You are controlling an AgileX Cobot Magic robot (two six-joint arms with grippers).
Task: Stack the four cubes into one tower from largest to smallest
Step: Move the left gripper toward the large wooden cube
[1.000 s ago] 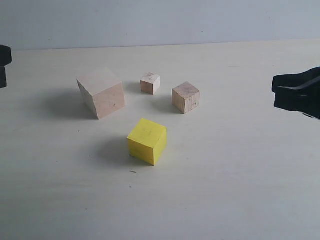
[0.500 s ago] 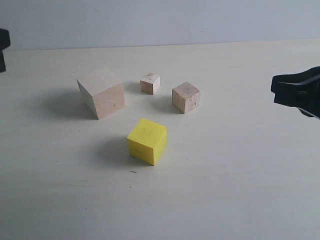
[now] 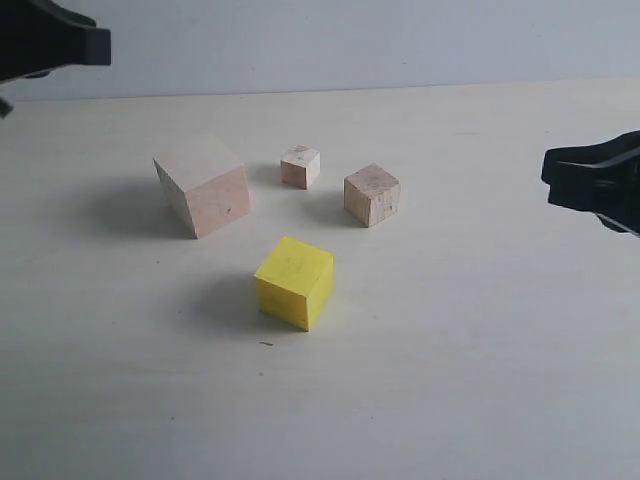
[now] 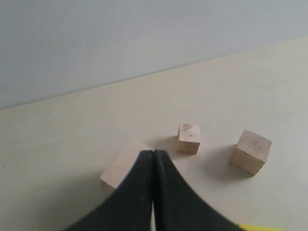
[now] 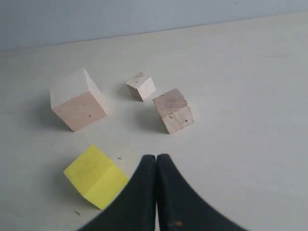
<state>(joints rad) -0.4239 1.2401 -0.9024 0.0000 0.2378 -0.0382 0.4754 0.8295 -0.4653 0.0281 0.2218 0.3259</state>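
Observation:
All four cubes rest apart on the pale table. The large wooden cube [image 3: 203, 186] is at left, the tiny wooden cube [image 3: 300, 166] behind the middle, the medium wooden cube [image 3: 371, 194] to its right, and the yellow cube [image 3: 294, 281] nearest the front. My left gripper [image 3: 100, 45] hangs high at the upper left, shut and empty; its wrist view has the gripper [image 4: 153, 153] in front of the large cube [image 4: 120, 168]. At the right edge my right gripper [image 3: 548, 178] is shut and empty, in its own view [image 5: 156, 157] close to the yellow cube [image 5: 95, 176].
The table [image 3: 450, 350] ends at a pale grey wall [image 3: 350, 40] behind the cubes. Small dark marks dot the surface near the yellow cube.
My left gripper has risen and swung in from the left edge to the upper left corner. The right gripper and the cubes have stayed put.

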